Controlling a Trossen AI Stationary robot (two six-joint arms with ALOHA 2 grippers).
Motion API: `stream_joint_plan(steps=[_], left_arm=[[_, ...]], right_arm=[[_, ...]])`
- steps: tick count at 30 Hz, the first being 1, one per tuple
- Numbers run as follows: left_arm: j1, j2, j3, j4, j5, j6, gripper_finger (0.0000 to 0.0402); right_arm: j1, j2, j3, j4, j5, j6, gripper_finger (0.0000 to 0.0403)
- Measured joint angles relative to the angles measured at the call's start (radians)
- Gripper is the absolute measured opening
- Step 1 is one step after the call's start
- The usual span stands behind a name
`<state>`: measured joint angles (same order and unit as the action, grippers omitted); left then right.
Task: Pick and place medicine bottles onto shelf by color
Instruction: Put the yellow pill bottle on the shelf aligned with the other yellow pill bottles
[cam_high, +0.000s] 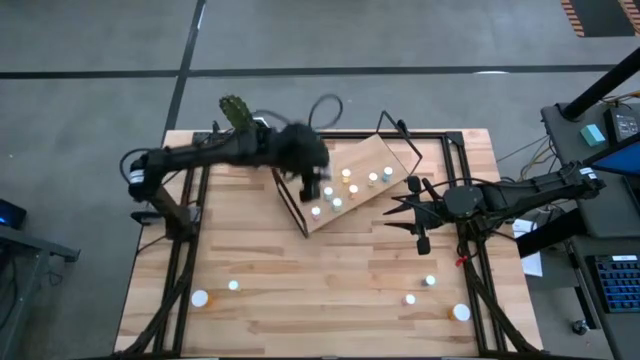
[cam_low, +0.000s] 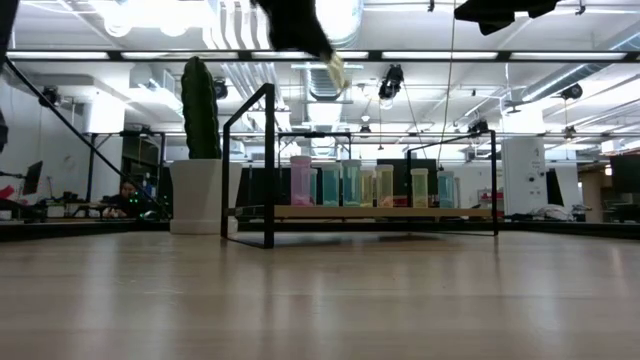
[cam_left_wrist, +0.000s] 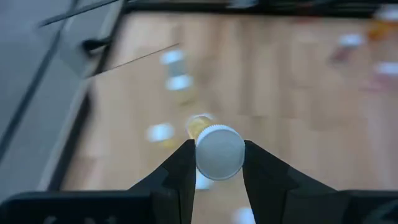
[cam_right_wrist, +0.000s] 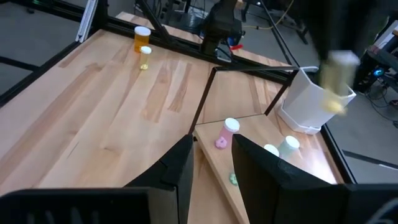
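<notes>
My table is a light plank top filling the middle of the high view. Near its upper centre the shelf sits at an angle on a black wire frame, with several small bottles standing on its board. At the upper left edge stands a white pot with a cactus. Along the lower part, loose bottles lie scattered: two at lower left, three at lower right.
</notes>
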<state>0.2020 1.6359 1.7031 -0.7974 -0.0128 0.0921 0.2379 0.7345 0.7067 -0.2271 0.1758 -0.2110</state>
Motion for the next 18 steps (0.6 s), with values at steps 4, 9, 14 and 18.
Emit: stream_joint_plan(steps=[4,9,14,18], left_arm=[[0.129,0.074,0.014,0.022,0.003,0.059,0.0091],[0.193,0.22,0.128,-0.011,0.007,0.147,0.0091],[0.212,0.364,0.321,-0.164,0.008,0.205,0.0091],[0.213,0.458,0.426,-0.307,0.004,0.243,0.0091]], right_arm=[[0.0,0.0,0.0,0.001,0.011,-0.011,0.01],[0.0,0.0,0.01,0.001,0.034,-0.022,0.01],[0.0,0.0,0.026,0.001,0.064,-0.061,0.01],[-0.001,0.0,0.04,0.001,0.065,-0.09,0.01]])
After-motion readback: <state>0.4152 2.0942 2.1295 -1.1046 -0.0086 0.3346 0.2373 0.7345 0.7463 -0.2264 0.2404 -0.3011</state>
